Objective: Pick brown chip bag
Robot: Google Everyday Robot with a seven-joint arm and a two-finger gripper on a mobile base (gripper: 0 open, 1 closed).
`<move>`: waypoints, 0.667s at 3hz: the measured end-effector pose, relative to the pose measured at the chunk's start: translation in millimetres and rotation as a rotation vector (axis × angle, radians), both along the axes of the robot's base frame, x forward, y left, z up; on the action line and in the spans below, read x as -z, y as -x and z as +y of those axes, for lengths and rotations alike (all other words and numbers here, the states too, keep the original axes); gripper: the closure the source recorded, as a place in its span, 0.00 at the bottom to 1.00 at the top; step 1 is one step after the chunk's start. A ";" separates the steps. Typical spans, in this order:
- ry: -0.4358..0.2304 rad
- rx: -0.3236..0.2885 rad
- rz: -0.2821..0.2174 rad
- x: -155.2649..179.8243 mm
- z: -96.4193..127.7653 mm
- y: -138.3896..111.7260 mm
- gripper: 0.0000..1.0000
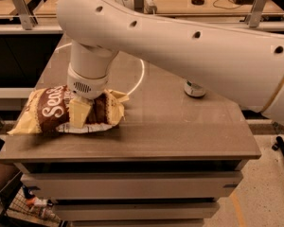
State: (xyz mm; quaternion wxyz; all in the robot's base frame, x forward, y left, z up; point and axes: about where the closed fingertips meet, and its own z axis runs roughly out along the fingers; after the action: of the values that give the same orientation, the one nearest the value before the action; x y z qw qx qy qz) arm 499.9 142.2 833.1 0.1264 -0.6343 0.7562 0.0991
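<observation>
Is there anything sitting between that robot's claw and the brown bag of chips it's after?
Nothing visible does. The gripper is down on the middle of the brown chip bag, near the front edge of the table. A small can stands well apart, farther back and to the picture's right.

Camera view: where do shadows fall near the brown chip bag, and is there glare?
In the camera view, a soft shadow lies on the table under the brown chip bag, where the gripper is down on its middle; the white arm is brightly lit, without harsh glare.
</observation>
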 end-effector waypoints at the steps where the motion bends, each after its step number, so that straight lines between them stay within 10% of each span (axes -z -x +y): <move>1: 0.000 0.000 0.000 -1.0 0.0 0.0 1.00; 2: -0.017 -0.015 -0.026 -23.7 -2.9 1.0 1.00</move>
State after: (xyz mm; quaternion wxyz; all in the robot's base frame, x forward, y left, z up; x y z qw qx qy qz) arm 498.9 139.2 856.9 0.1410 -0.6401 0.7488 0.0980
